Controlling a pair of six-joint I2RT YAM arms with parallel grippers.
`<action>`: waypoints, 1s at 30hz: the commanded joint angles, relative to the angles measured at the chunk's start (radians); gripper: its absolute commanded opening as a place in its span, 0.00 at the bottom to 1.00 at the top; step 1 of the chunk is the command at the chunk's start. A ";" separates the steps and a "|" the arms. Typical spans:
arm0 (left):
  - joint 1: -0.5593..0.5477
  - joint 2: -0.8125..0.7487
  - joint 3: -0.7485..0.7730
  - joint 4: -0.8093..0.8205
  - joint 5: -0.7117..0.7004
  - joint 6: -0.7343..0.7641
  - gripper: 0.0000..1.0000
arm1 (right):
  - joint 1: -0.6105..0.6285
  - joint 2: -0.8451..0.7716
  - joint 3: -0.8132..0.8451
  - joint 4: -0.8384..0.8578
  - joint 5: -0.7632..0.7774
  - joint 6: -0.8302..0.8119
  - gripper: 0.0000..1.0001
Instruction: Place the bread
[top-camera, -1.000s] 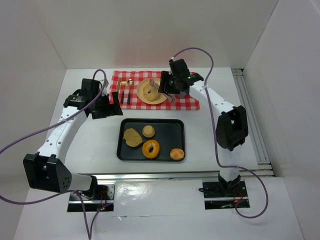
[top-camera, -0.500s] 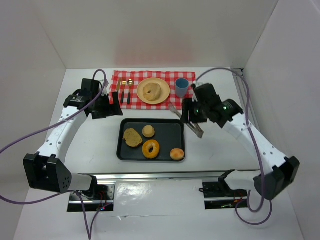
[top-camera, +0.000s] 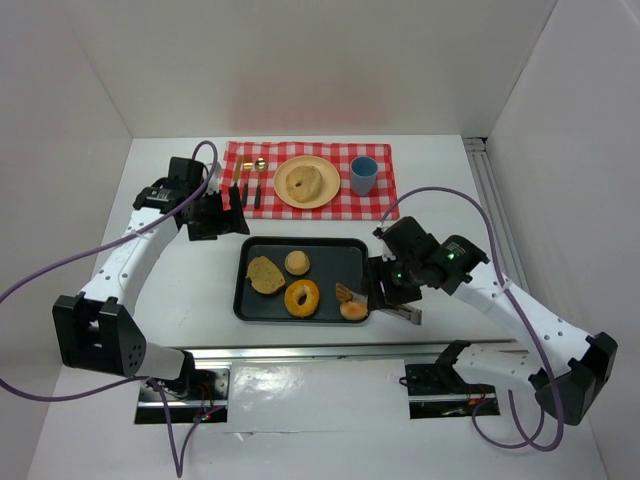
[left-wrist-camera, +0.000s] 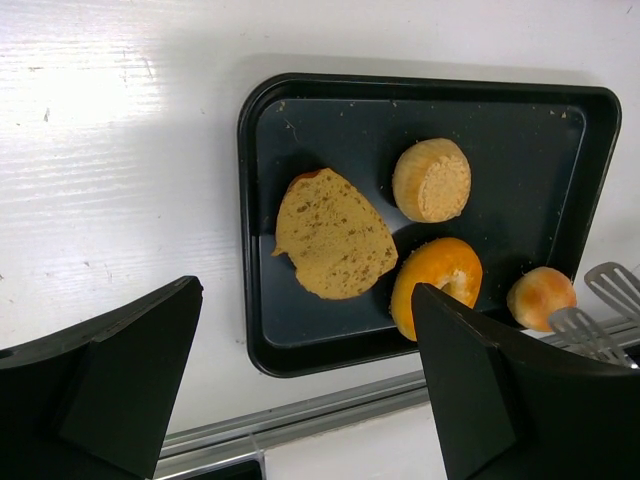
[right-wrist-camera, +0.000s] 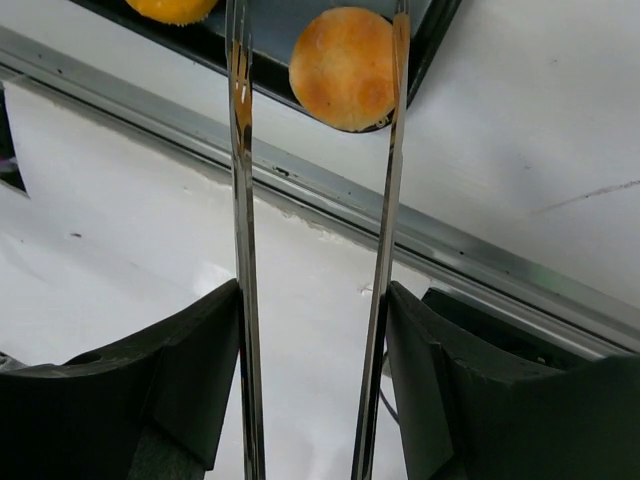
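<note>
Right gripper (top-camera: 390, 287), half-closed, clamps tongs (right-wrist-camera: 240, 200) whose blades flank the bun (right-wrist-camera: 345, 68) in the tray's (top-camera: 330, 248) near right corner, neither touching it. Doughnut (top-camera: 301, 298), slice (top-camera: 265, 274) and roll (top-camera: 297, 262) lie beside it. Left gripper (top-camera: 228, 212) hangs spread and empty. Beyond, a checked cloth (top-camera: 240, 160) carries plate (top-camera: 325, 196) and cup (top-camera: 363, 175) on the white table (top-camera: 190, 280)

Tray (top-camera: 340, 258) sits mid-table (top-camera: 180, 285), toward the near edge. In it: a bread slice (top-camera: 264, 274) at left, a small roll (top-camera: 297, 262) just right of it, a ring-shaped piece (top-camera: 302, 298) in front of the roll, and a bun (top-camera: 353, 308) in the near right corner, between the tips of the tongs (top-camera: 346, 293). Behind the tray a cloth (top-camera: 385, 205) carries cutlery (top-camera: 250, 182) at left, a plate (top-camera: 326, 170) with a bagel (top-camera: 300, 183) on it in the middle, and a cup (top-camera: 363, 175) at right.
</note>
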 joint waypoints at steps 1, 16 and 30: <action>-0.002 -0.004 0.041 0.004 0.023 0.014 1.00 | 0.034 0.014 -0.005 -0.023 0.003 0.010 0.64; -0.011 0.005 0.031 0.024 0.044 -0.005 1.00 | 0.094 0.108 -0.014 -0.049 0.068 -0.008 0.67; -0.011 0.005 0.021 0.033 0.024 -0.005 1.00 | 0.133 0.181 0.106 -0.129 0.077 -0.066 0.60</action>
